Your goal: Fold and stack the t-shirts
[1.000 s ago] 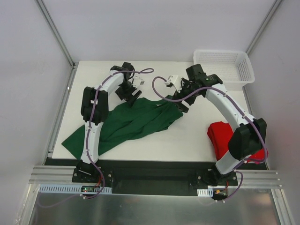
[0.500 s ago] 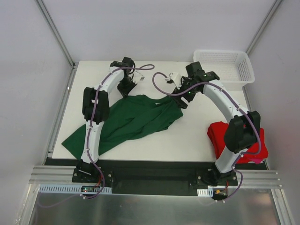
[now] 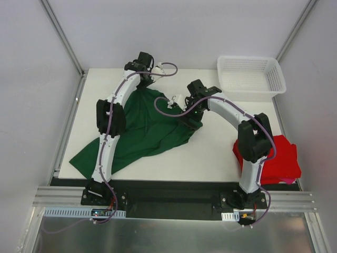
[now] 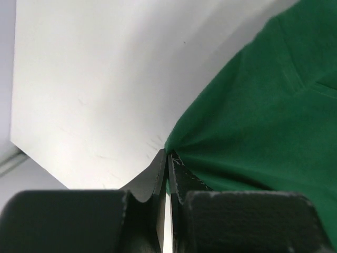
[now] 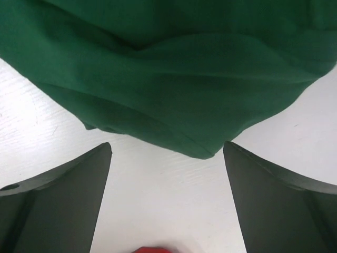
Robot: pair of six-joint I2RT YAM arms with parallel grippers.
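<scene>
The dark green t-shirt (image 3: 147, 129) lies crumpled across the left and middle of the table. One corner of it is drawn up toward the far edge. My left gripper (image 3: 143, 80) is there, shut on that edge of the green t-shirt (image 4: 253, 110), with the cloth pinched at the left gripper's (image 4: 168, 154) tips. My right gripper (image 3: 189, 118) hovers open over the shirt's right side. In the right wrist view the right gripper (image 5: 167, 145) straddles bare table just short of the green hem (image 5: 174, 79). The red t-shirt (image 3: 276, 158) lies bunched at the near right, its edge (image 5: 152, 249) showing below.
A white mesh basket (image 3: 250, 79) stands at the far right corner. Purple cables loop off both arms above the shirt. White walls and metal posts close in the table on the left and right.
My left gripper closed on the green shirt's edge and drew it toward the far edge. My right gripper swung left and nearer, over the shirt's right side, staying open.
</scene>
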